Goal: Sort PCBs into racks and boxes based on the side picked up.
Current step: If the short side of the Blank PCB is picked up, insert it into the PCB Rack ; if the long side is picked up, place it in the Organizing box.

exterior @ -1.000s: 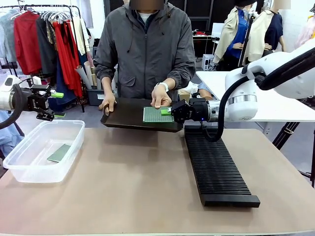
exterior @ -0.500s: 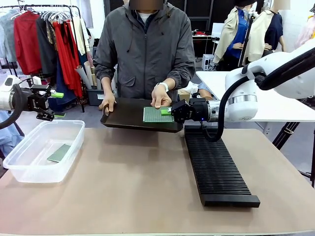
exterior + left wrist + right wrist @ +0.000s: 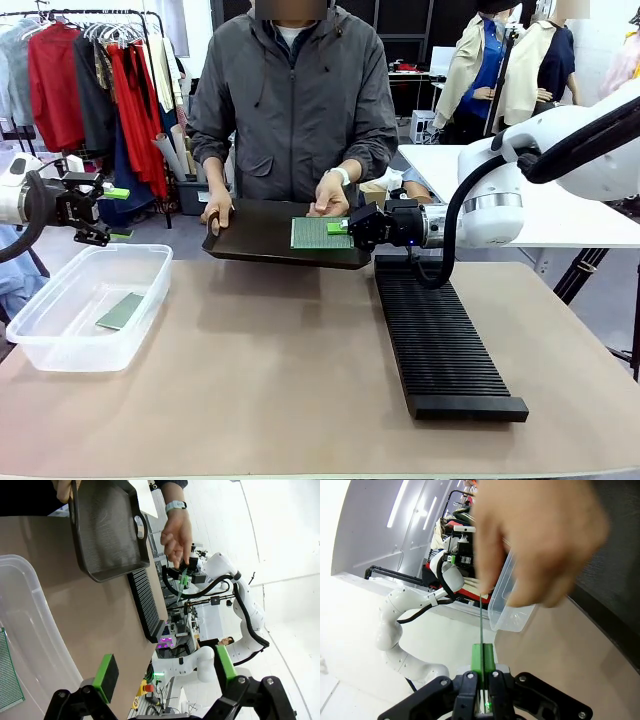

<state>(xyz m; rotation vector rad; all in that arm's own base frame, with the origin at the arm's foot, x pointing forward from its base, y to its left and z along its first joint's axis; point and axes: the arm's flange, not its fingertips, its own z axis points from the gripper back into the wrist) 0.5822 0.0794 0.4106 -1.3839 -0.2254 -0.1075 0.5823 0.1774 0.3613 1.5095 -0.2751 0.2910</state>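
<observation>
Centre of the front view: the held PCB (image 3: 318, 233), a pale green board, sits over the right part of a black tray (image 3: 255, 232) at the table's far edge. Its right edge is pinched by the right gripper (image 3: 340, 228), which enters from picture right with the jaws closed flat on the board. In the right wrist view the same board appears edge-on as a thin green line (image 3: 480, 617) rising from the closed green pads (image 3: 482, 656).

The person's hand (image 3: 330, 200) rests its fingertips at the board's far edge. In the right wrist view this hand (image 3: 540, 540) covers part of the upper half of the frame and hides the board's top. The person's other hand (image 3: 217, 212) grips the tray's left end.

Lower right of the tray lies the black slotted rack (image 3: 440, 345), running toward the bottom of the frame, just below the right gripper's wrist.

At the left of the frame stands the clear plastic tub (image 3: 35, 352), with a second PCB (image 3: 120, 311) lying flat on its floor. The left gripper (image 3: 118, 213) hovers above the tub's far rim, jaws wide apart and holding nothing. The left wrist view shows its two green pads (image 3: 106, 674) spread wide, the tub wall (image 3: 30, 595) beneath and a corner of the second PCB (image 3: 10, 672) at lower left.

The brown table (image 3: 280, 390) carries the tub and the rack. A rail of hanging clothes (image 3: 90, 80) stands at upper left.
</observation>
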